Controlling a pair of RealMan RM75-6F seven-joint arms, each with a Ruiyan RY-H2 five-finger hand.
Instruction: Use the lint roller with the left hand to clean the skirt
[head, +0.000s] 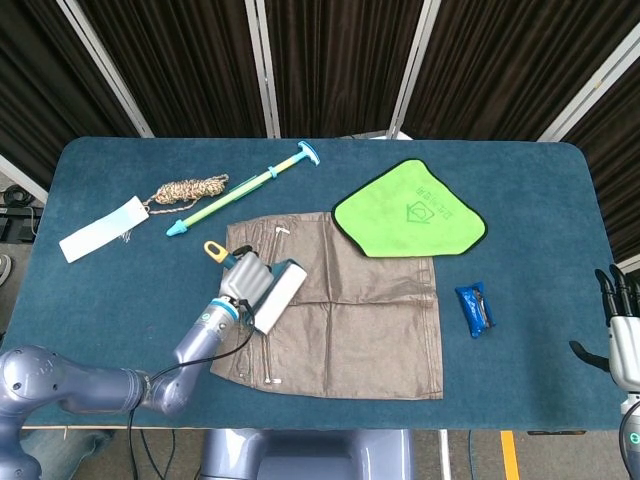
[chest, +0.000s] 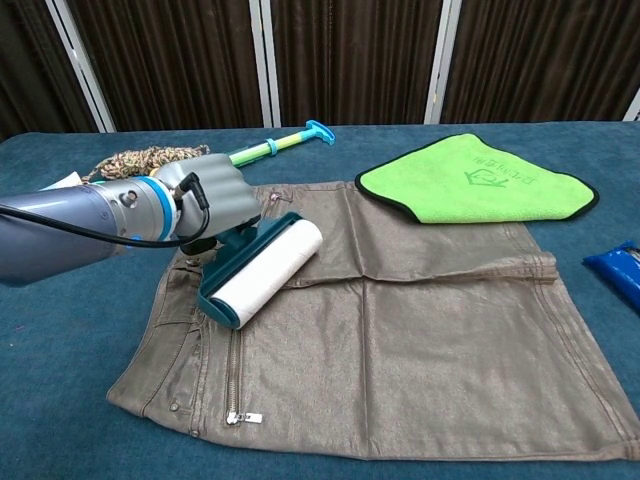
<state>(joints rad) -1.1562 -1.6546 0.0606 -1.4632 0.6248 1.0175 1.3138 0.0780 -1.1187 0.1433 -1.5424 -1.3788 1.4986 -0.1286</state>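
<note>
- Leftmost, one white tag (head: 103, 228) lies flat on the blue table (head: 120, 300), with one coil of mottled rope (head: 186, 189) just beside it; in the chest view only the tag's edge shows.
- One long green and blue rod (head: 243, 187) runs slantwise from near the rope toward the table's far edge, apart from the garment.
- One left hand (head: 245, 275) is wrapped tight around the handle of one lint roller (chest: 262, 271); the handle's yellow loop end (head: 214, 249) pokes out past the hand, over bare table beside the skirt's corner.
- The roller's white drum rests on the skirt's left part, near the waistband, tilted toward the far right; the teal frame holds it at both ends.
- One brown skirt (chest: 420, 330) is spread flat mid-table, zips showing along its left side; the left arm crosses its near left edge and hides a strip of it in the head view.
- One bright green cloth (head: 410, 213) overlaps the skirt's far right corner.
- One small blue packet (head: 475, 308) lies just off the skirt's right edge, not touching it.
- One right hand (head: 625, 335) shows at the frame's right border, off the table; its fingers seem apart and hold nothing, though it is partly cut off.
</note>
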